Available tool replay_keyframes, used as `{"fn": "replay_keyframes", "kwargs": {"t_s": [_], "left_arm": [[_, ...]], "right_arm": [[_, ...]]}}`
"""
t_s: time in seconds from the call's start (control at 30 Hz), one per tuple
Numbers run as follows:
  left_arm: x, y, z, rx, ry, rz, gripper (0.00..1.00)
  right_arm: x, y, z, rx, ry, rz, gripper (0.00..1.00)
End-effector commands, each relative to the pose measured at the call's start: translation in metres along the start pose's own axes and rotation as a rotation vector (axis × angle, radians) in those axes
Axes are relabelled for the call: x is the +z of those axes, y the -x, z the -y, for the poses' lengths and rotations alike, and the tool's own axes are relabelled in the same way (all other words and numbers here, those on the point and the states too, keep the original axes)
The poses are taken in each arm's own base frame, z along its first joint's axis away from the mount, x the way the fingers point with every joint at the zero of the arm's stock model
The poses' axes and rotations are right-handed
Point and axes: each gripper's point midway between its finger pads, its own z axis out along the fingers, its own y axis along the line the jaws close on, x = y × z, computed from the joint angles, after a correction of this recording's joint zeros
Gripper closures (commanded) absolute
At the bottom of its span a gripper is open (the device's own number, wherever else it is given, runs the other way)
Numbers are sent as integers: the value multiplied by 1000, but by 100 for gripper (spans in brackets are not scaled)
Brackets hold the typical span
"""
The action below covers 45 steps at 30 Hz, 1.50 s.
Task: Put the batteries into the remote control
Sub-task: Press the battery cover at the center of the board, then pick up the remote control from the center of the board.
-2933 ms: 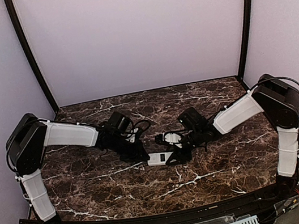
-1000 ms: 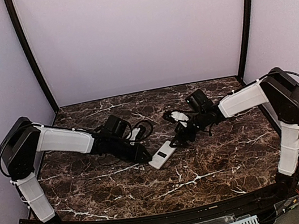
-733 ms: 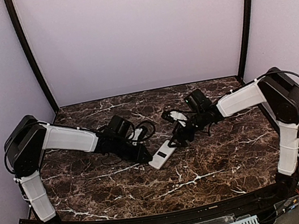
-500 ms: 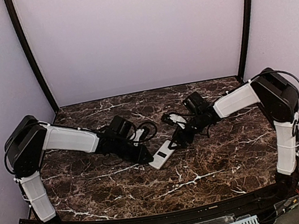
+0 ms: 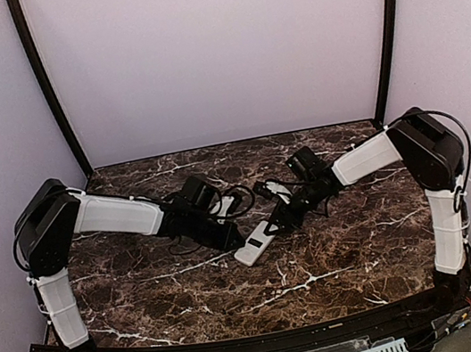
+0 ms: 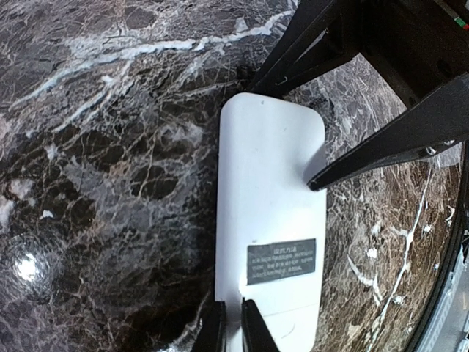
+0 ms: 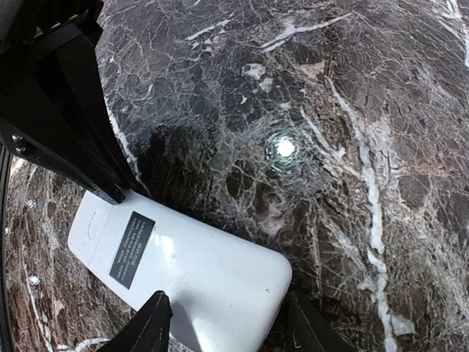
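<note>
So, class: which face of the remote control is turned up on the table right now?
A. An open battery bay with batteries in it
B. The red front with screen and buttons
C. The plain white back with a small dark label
C: both wrist views show the remote control lying with its plain white back and small dark label up.

The top view looks down from above and behind both arms, taking in the whole table point(image 5: 341, 267). Each wrist view looks steeply down from close above the marble. All three share the remote point(image 5: 257, 243) point(image 6: 270, 220) point(image 7: 190, 275), seen from opposite ends by the wrists.
</note>
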Motion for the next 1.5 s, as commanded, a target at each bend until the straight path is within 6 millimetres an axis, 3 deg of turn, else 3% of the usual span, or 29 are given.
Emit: {"fn": "replay_keyframes", "kwargs": {"t_s": [0.0, 0.1, 0.2, 0.33, 0.47, 0.53, 0.63, 0.73, 0.77, 0.87, 1.03, 1.2, 1.37, 1.47], "left_arm": [[20, -81, -25, -21, 120, -266, 91], [17, -69, -21, -12, 118, -230, 84], [5, -42, -14, -8, 108, -132, 76], [-20, -11, -4, 23, 105, -9, 57], [-36, 4, 9, 77, 87, 47, 39], [-35, 5, 15, 108, 85, 43, 32], [-27, 3, 17, 132, 96, 12, 22], [-22, 13, 21, 172, 116, 5, 20], [-16, 6, 22, 182, 128, -28, 20], [-7, 12, 24, 227, 163, -48, 12], [7, 13, 21, 229, 194, -89, 13], [14, 12, 14, 238, 233, -114, 22], [19, 11, 17, 244, 232, -127, 36], [24, 8, 17, 249, 237, -147, 40]], "right_arm": [[7, -13, 2, 30, 24, -32, 49], [8, -11, 2, 32, 36, -29, 50], [9, -11, 1, 35, 42, -29, 50], [7, -9, -2, 39, 50, -24, 48], [-2, -1, 1, 44, 13, 0, 25], [-13, 8, 6, 59, -15, 42, 3], [-37, 27, 11, 63, -55, 134, 1], [-72, 46, 12, 54, -111, 230, 1], [-83, 52, 13, 49, -138, 261, 1], [-113, 62, 11, 40, -192, 334, 1], [-151, 71, 6, 59, -298, 434, 1], [-183, 77, -13, 45, -264, 544, 1], [-184, 79, -26, 32, -184, 539, 1], [-180, 76, -24, 62, -159, 529, 2]]}}
